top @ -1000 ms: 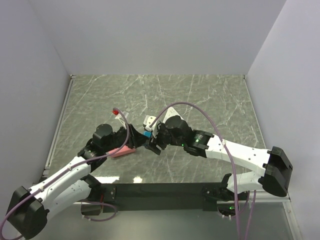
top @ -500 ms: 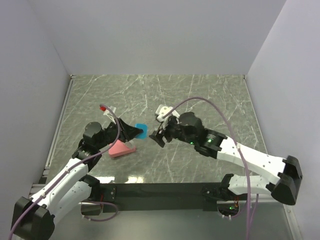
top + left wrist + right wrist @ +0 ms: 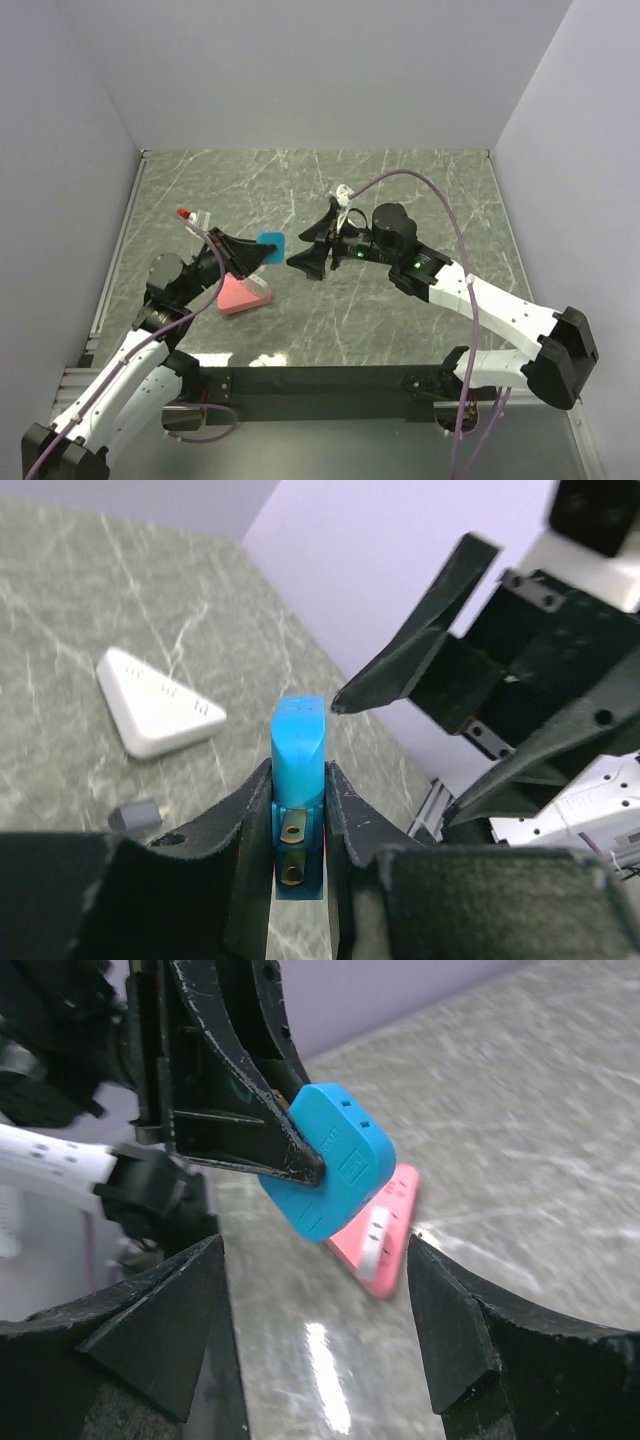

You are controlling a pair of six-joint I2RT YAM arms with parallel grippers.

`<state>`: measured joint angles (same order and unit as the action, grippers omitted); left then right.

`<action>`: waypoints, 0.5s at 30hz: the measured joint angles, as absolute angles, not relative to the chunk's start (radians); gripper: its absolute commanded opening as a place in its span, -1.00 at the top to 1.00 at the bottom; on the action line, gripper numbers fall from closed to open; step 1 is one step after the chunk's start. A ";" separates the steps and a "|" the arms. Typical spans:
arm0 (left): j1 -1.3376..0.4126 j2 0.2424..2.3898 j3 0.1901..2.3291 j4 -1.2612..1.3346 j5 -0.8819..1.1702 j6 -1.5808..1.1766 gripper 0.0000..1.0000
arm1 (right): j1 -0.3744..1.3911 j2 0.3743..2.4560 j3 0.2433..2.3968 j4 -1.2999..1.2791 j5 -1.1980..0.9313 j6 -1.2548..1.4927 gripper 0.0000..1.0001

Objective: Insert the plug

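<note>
The blue plug (image 3: pixel 270 246) hangs above the table, and my left gripper (image 3: pixel 262 252) is shut on it. From the left wrist, the plug (image 3: pixel 297 750) stands upright between the fingers (image 3: pixel 240 820), its brass prongs facing the camera. My right gripper (image 3: pixel 305 262) is open just right of the plug with nothing in it. From the right wrist, the plug (image 3: pixel 335 1160) shows ahead of the open right gripper (image 3: pixel 315 1247), held by the left fingers (image 3: pixel 240 1110). A pink triangular socket block (image 3: pixel 243 296) lies flat below the plug, and its slotted white strip (image 3: pixel 372 1243) is visible.
A white triangular block with slots (image 3: pixel 155 712) and a small grey piece (image 3: pixel 135 815) lie on the marble table (image 3: pixel 400 180). Grey walls close the left, back and right sides. A black rail (image 3: pixel 320 382) runs along the near edge by the arm bases.
The two grippers were together at the plug. Now the left gripper has carried it up and to the left, and the right gripper has risen, open.
</note>
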<state>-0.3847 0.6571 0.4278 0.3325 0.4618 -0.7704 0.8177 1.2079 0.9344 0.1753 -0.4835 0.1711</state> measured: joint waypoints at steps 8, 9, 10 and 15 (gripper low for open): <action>-0.385 0.612 0.426 0.451 0.451 -0.766 0.71 | 0.746 1.261 0.907 0.403 -0.677 0.309 -0.51; -0.385 0.616 0.426 0.464 0.452 -0.768 0.71 | 0.743 1.280 0.907 0.422 -0.699 0.320 -0.50; -0.385 0.620 0.425 0.477 0.453 -0.768 0.71 | 0.741 1.288 0.907 0.430 -0.705 0.323 -0.49; -0.385 0.646 0.411 0.538 0.466 -0.773 0.71 | 0.732 1.333 0.907 0.503 -0.763 0.359 -0.43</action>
<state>-0.3847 0.6464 0.4114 0.5377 0.4664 -0.7731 0.7319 1.3334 0.9066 0.5034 -0.7628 0.3588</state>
